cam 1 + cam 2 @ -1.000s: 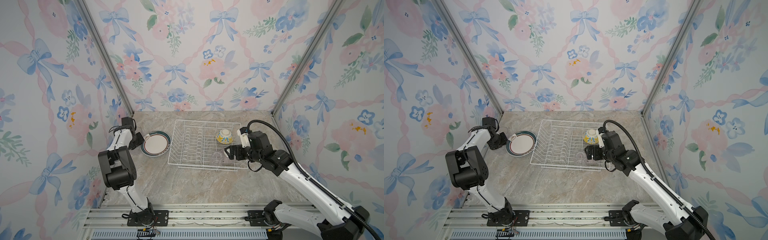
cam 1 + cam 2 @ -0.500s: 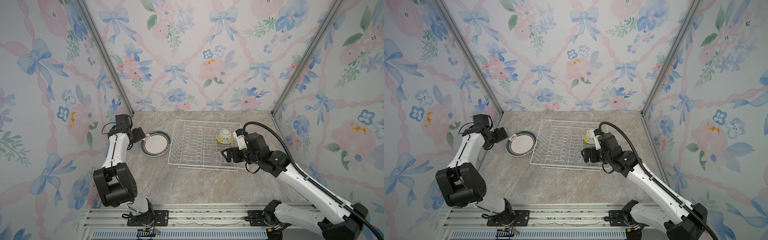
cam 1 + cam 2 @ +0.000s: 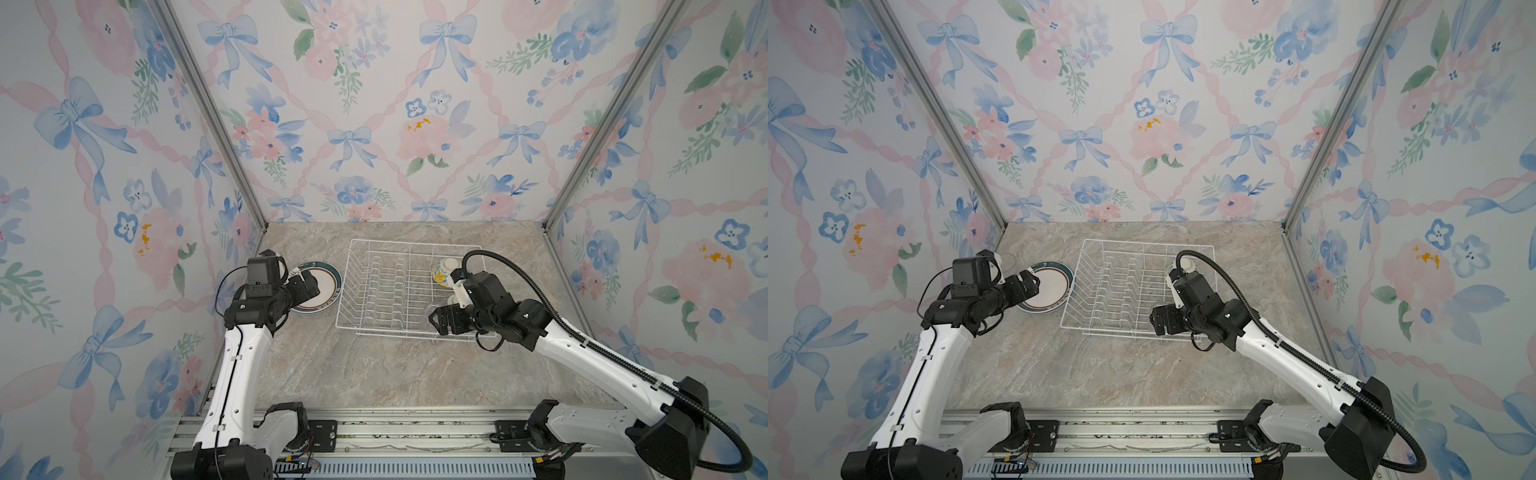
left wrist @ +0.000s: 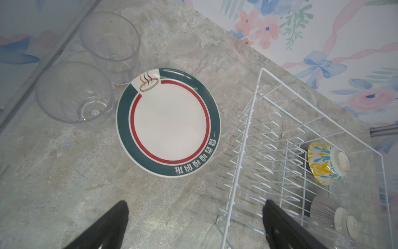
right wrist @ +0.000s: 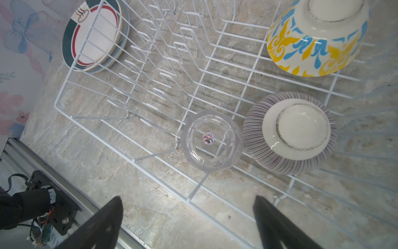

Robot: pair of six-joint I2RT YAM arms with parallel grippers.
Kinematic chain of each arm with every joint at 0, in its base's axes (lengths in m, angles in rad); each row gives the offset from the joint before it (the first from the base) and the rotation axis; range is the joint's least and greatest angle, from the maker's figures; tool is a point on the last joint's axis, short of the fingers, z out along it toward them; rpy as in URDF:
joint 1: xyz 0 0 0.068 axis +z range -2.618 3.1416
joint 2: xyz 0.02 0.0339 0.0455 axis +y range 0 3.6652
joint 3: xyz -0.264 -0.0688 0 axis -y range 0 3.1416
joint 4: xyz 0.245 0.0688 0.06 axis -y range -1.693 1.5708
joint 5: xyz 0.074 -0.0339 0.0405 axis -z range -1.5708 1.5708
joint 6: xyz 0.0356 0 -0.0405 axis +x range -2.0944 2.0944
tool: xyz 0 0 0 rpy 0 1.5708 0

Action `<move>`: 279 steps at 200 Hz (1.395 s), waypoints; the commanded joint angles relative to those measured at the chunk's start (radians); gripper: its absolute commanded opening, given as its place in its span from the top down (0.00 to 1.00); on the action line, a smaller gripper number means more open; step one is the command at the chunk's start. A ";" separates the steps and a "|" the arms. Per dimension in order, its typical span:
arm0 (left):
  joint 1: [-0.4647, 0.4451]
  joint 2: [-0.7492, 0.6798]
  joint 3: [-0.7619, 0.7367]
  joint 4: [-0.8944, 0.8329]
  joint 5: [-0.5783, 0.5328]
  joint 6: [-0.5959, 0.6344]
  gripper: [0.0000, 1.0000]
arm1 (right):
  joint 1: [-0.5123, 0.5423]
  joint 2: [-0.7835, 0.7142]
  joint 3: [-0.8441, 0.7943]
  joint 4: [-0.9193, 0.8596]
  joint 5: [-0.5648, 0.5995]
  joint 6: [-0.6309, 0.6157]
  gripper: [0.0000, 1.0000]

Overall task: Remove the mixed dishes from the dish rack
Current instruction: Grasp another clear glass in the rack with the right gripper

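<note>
Wrist views show me the striped bowl point(image 5: 289, 133) my right arm point(image 3: 519, 320) hides from above; both jaws stand apart.

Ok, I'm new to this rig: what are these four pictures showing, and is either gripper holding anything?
Two white robot arms work over a marble table. The top views come from two overhead cameras; each wrist view looks past that arm's gripper. The left gripper and right gripper are open and empty. A stack of plates and two clear cups stand on the table beside the dish rack. Inside it are a yellow-blue bowl and a striped bowl, both upside down, and a clear glass cup.
</note>
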 commanded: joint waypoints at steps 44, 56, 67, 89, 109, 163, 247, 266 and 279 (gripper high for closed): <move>-0.044 -0.198 -0.213 0.118 0.102 -0.051 0.02 | 0.010 0.070 0.112 -0.181 0.133 -0.091 0.03; -0.044 -0.210 -0.225 0.138 0.141 -0.056 0.02 | 0.000 0.081 0.111 -0.168 0.115 -0.074 0.03; -0.043 -0.217 -0.262 0.143 0.174 -0.061 0.02 | -0.006 0.098 0.115 -0.154 0.099 -0.064 0.03; -0.043 -0.240 -0.267 0.143 0.210 -0.087 0.02 | -0.007 0.144 0.146 -0.137 0.072 -0.049 0.03; -0.044 -0.266 -0.275 0.166 0.236 -0.116 0.02 | -0.007 0.186 0.185 -0.139 0.046 -0.048 0.03; -0.045 -0.262 -0.240 0.168 0.256 -0.132 0.02 | -0.005 0.268 0.229 -0.132 0.031 -0.027 0.03; -0.069 -0.207 -0.195 0.172 0.260 -0.165 0.02 | 0.029 0.351 0.248 -0.132 0.103 -0.030 0.00; -0.088 -0.194 -0.203 0.181 0.257 -0.176 0.02 | 0.031 0.381 0.258 -0.132 0.102 -0.032 0.02; -0.105 -0.188 -0.202 0.184 0.252 -0.181 0.02 | 0.031 0.399 0.267 -0.132 0.110 -0.032 0.03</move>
